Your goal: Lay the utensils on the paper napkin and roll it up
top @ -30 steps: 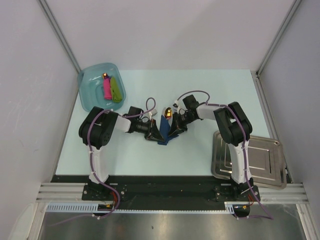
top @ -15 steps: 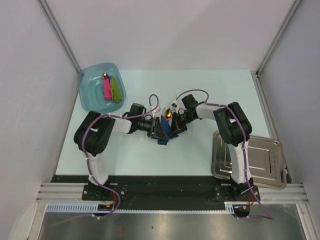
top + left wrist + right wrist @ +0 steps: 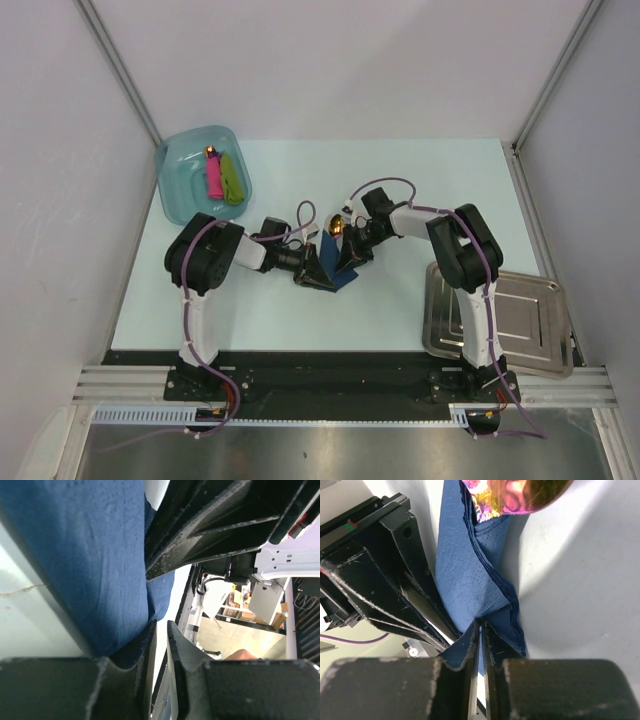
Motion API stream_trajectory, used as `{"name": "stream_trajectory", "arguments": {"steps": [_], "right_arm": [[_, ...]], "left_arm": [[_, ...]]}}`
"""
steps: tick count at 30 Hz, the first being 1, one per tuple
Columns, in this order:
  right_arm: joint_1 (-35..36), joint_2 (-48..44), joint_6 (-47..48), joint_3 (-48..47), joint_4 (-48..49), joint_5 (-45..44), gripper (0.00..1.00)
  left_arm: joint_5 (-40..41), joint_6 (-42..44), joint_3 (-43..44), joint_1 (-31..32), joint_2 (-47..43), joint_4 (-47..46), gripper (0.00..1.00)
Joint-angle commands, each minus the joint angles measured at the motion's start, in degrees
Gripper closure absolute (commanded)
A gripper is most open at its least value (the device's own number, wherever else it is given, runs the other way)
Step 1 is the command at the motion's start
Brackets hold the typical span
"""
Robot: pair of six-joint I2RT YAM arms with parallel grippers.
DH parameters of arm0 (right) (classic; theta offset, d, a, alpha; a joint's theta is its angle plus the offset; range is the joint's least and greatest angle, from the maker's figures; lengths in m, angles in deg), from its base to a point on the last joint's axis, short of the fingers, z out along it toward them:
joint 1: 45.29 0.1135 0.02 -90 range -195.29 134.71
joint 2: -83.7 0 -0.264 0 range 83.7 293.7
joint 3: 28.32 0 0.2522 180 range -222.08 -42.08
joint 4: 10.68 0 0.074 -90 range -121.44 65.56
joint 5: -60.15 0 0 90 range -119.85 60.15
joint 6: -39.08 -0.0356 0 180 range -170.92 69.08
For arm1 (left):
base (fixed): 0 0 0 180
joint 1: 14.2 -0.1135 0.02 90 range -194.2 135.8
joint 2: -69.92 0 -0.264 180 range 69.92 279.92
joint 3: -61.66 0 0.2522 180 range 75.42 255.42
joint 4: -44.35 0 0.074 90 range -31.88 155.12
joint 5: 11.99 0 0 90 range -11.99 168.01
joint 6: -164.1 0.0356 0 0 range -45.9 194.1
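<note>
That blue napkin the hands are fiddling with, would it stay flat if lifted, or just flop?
Probably floppy: the napkin creases and folds where the right hand pinches it. Likely very light, being a thin sheet, so a nudge could shift it. It may tear if tugged hard.

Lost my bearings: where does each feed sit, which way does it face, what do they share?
Top: above and behind the bases, looking down on the table; left arm and right arm show.
Left wrist: on the left claw, facing the napkin; right claw beyond.
Right wrist: on the right claw, shut on the napkin; utensil above.
Shared: the napkin; each wrist view shows the other claw.
</note>
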Motion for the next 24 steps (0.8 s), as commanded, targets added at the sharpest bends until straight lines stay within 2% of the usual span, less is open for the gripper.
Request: {"name": "stream_trajectory", "arguments": {"steps": [1,5,9,17,24], "right_arm": [[-0.2,-0.5,1.7,-2.1,0.5,-5.4,0.88],[-2.3,-3.8,-1.6,-2.1,3.9,-3.7,0.8],[-3.4,-4.8,-4.0,-3.1,5.2,-4.8,0.68],[-3.5,-1.1,-6.0,-5.0,6.7,-6.4,0.66],[-3.6,2.7,-10.1,-4.9,11.4,-3.0,0.54]], "left_arm": [[4.7,0.6,-1.6,-1.3,2.9,-0.2,0.79],[4.6,0.2,-2.1,-1.6,3.2,-1.0,0.8],[4.6,0.4,-2.0,-1.6,3.3,-0.9,0.8],[4.5,1.1,-1.9,-1.6,2.9,-0.7,0.8],[4.6,1.3,-2.0,-1.6,2.9,-0.6,0.81]]}}
